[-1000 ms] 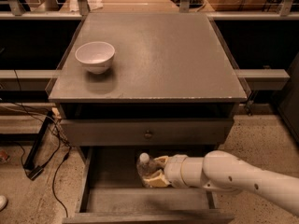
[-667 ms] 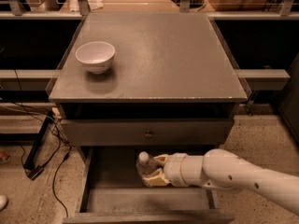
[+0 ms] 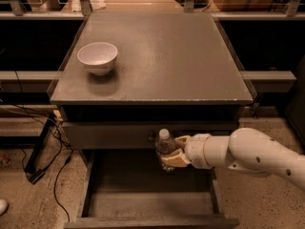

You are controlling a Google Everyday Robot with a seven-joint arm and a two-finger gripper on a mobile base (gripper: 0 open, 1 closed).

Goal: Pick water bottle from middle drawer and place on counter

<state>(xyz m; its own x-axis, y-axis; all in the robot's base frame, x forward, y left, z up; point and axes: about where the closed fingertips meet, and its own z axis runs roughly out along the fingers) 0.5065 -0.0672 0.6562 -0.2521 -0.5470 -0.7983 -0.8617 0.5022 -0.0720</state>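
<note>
Camera view: pincer (image 3: pixel 171 151) over drawer (image 3: pixel 143 202) grips seemingly ribbed water bottle (image 3: pixel 163 142).

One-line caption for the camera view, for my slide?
Two-finger gripper shut on small clear plastic water bottle over open grey-brown wooden middle drawer.

tan end effector (image 3: pixel 170 152) around clear white-capped water bottle (image 3: pixel 164 140), grey counter (image 3: pixel 162 56)

white arm (image 3: pixel 257 154) reaches in from the near right, stretched leftwards — gripper (image 3: pixel 167 151) sits near-centre, tan fingers (image 3: pixel 177 159) clamped sideways round the water bottle (image 3: pixel 164 142)
</note>
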